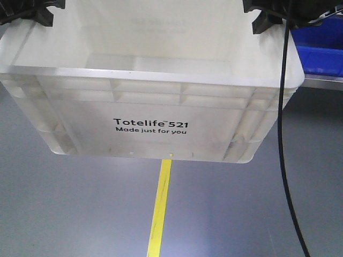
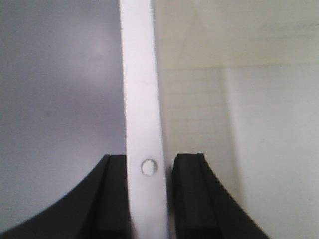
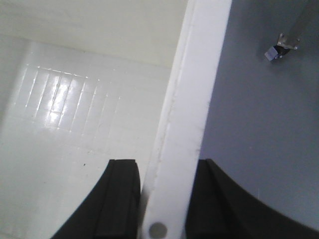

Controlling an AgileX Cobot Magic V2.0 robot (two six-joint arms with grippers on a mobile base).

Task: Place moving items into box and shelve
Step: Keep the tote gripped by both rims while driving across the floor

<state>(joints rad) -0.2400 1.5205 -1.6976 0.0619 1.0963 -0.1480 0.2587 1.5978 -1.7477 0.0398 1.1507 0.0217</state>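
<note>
The white ribbed box point(image 1: 150, 101), printed "Totelife 521 Made just for you", hangs in the air above the grey floor. My left gripper point(image 1: 40, 16) clamps its left rim and my right gripper point(image 1: 265, 21) clamps its right rim. In the left wrist view the white rim point(image 2: 142, 99) runs between the black fingers of the left gripper point(image 2: 148, 164). The right wrist view shows the rim point(image 3: 194, 99) pinched in the right gripper point(image 3: 167, 167), and a bare part of the box's gridded bottom point(image 3: 65, 114). The moving items are out of view.
A yellow floor line point(image 1: 161, 209) runs under the box toward me. Blue bins point(image 1: 321, 53) stand on a shelf at the right, behind the box. A black cable point(image 1: 284, 134) hangs down past the box's right side. A caster wheel point(image 3: 273, 52) stands on the floor.
</note>
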